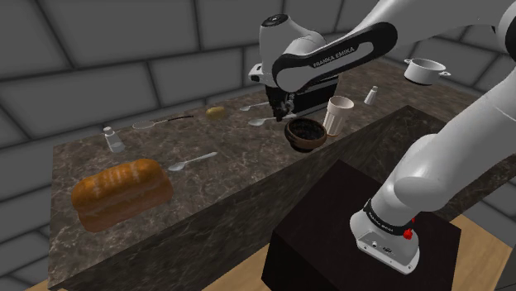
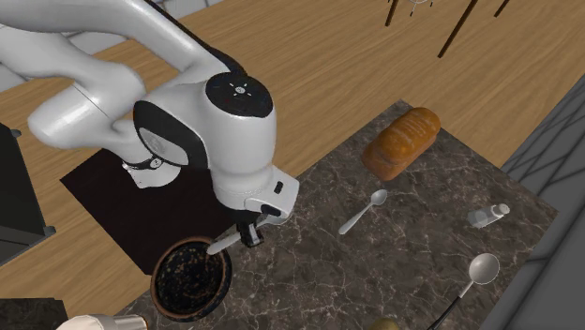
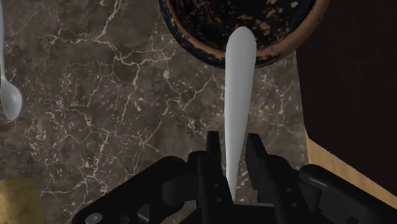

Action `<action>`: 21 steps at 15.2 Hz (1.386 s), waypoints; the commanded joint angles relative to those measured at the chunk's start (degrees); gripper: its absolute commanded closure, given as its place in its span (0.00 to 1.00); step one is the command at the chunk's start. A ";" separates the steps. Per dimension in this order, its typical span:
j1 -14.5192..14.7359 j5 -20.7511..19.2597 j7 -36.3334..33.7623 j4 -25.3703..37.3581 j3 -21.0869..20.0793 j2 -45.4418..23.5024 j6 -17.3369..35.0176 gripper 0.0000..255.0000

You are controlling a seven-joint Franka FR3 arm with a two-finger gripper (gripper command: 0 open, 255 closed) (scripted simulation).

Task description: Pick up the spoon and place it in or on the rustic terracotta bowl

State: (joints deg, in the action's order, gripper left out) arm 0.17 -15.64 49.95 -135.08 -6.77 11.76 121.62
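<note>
Pale grey, the spoon (image 3: 236,95) is pinched at its narrower part between the two black fingers (image 3: 213,156) of the gripper (image 3: 234,159) and held off the counter (image 3: 127,127). Its rounded end reaches over the rim of the bowl (image 3: 184,48) (brown at the edge, dark and speckled inside). In the second exterior view it slants from the gripper down towards that rim.

Three spoons can be counted. One is the spoon in the gripper. A second spoon (image 1: 192,160) lies on the dark marble counter near the single bread loaf (image 1: 121,192). A third spoon (image 1: 260,121) lies just to the gripper's left in the shoulder view.

One ladle (image 1: 161,122) with a dark handle lies farther back, near one yellowish lump (image 1: 215,110). There are two shakers: the first shaker (image 1: 112,138) stands behind the loaf, and the other shaker (image 1: 371,95) stands beyond the one beige cup (image 1: 338,115). That cup stands just beside the bowl. One white pot (image 1: 425,70) sits at the shoulder view's upper right.
</note>
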 commanded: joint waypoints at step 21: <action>-9.42 -6.74 15.69 -14.10 13.43 6.07 12.63 1.00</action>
State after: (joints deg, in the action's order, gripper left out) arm -9.13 -22.10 65.90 -148.76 6.59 18.37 133.25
